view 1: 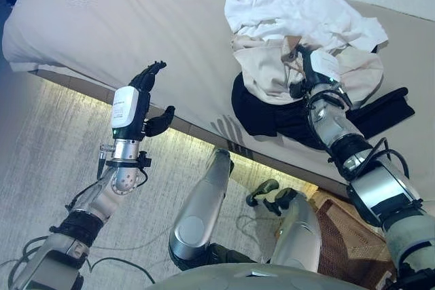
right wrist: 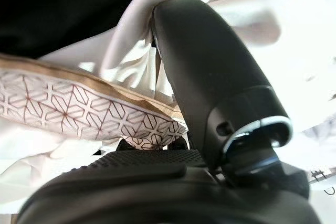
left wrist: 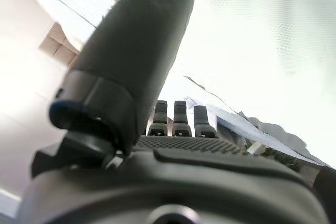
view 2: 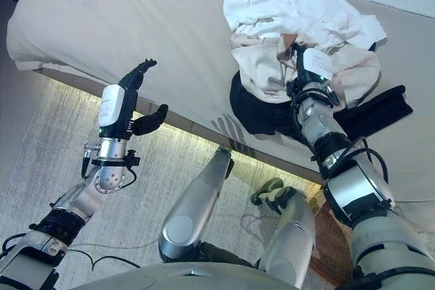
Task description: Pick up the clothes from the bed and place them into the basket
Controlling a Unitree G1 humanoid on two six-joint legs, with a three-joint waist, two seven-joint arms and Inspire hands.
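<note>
A heap of clothes lies on the beige bed [view 1: 149, 25]: a white garment [view 1: 285, 5] on top, a cream one [view 1: 265, 73] under it, and a black one [view 1: 265, 117] at the bed's edge. My right hand [view 1: 309, 66] is pushed into the cream garment. In the right wrist view its thumb [right wrist: 210, 77] rests against cream cloth [right wrist: 136, 40], and a patterned fabric [right wrist: 79, 108] lies by the fingers. My left hand [view 1: 139, 96] is raised over the bed's near edge, well left of the heap, open and empty.
A brown woven basket [view 1: 343, 236] stands on the floor at the lower right, below the bed's edge. Another black piece [view 1: 387, 110] lies on the bed right of my right arm. Grey carpet [view 1: 47, 154] runs along the bed's side.
</note>
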